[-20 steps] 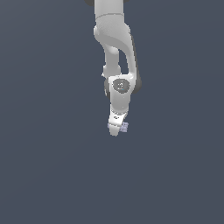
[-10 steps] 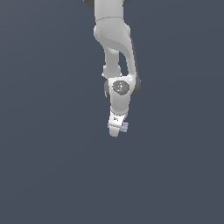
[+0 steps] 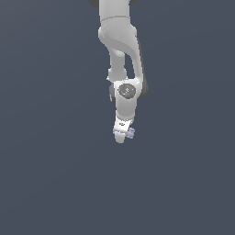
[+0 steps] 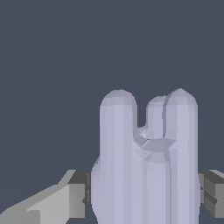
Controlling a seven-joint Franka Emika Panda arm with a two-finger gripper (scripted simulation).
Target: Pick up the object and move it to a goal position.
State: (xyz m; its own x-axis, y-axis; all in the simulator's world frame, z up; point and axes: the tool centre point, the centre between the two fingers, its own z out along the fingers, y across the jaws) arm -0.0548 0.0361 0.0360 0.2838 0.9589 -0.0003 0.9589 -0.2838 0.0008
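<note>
1. The ground (image 3: 50, 174) is one flat, dark slate-blue surface that fills both views, with no marks or edges on it.

2. The white Panda arm (image 3: 120, 46) comes in from the top of the exterior view and reaches down the middle. Its thick upper link narrows to a wrist joint with a round grey cap.

3. Below that cap the arm ends in the white gripper (image 3: 121, 136), which points down just below the centre of the exterior view. In the wrist view the gripper (image 4: 144, 194) shows its two fingers: one is a pale grey bar with a dark pad (image 4: 78, 192), and the other is a short grey stub at the opposite edge of the picture.

4. The object (image 4: 146, 162) is a pale lavender-grey block with rounded, knobbly lobes. It fills the gap between the fingers in the wrist view, with a pad against each of its flanks, so the fingers are clamped on it. Its lobed end sticks out past the fingertips.

5. In the exterior view only a small bumpy piece of the object (image 3: 131, 133) shows. It pokes out on the exterior view's right of the gripper tip, touching it. Whether it rests on the ground or hangs above it cannot be told.
</note>
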